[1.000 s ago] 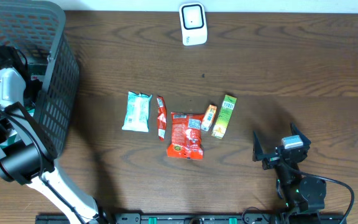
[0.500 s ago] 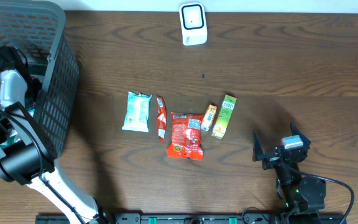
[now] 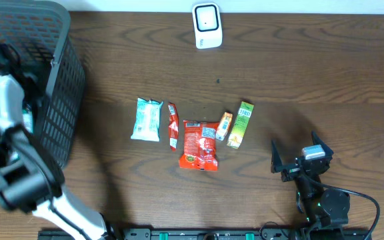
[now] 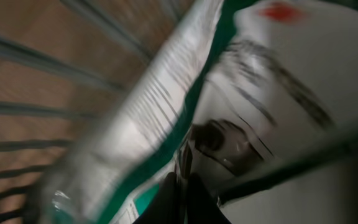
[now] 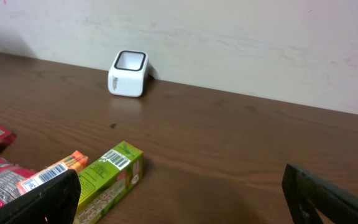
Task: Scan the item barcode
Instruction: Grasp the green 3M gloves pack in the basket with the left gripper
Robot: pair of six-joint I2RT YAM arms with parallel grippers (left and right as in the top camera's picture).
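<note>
Overhead view only gives you the left arm (image 3: 2,107) reaching down into the dark mesh basket (image 3: 52,73) at the far left. The left tool itself is hidden in there. You need the left wrist view for that: it's very blurry, but the left tool (image 4: 180,196) has its tips pressed together at the bottom of the frame. Right up against them is a white-and-teal packet (image 4: 260,93) with dark print, and the basket's wire bars are behind it. I honestly can't tell whether a fold of the packet is caught between the tips.

The right tool (image 3: 301,160) sits at the near right, spread wide apart with nothing in it. Its own camera shows the same, with the right tool (image 5: 182,196) having one dark finger at each bottom corner.

From above, there's a row of items mid-counter. Left to right it's a light blue packet (image 3: 147,119), a thin red stick pack (image 3: 173,125), a red pouch (image 3: 199,145), a small orange pack (image 3: 224,125) and a green box (image 3: 241,124). The right wrist view catches at least part of every item in that row, and you can read a barcode on the orange pack and one on the green box.

The white barcode scanner (image 3: 207,25) stands at the far edge, well apart from the row.

The counter (image 3: 325,67) is dark brown wood grain. An off-white wall (image 5: 241,37) rises right behind the scanner, and it only really shows from the right wrist.
</note>
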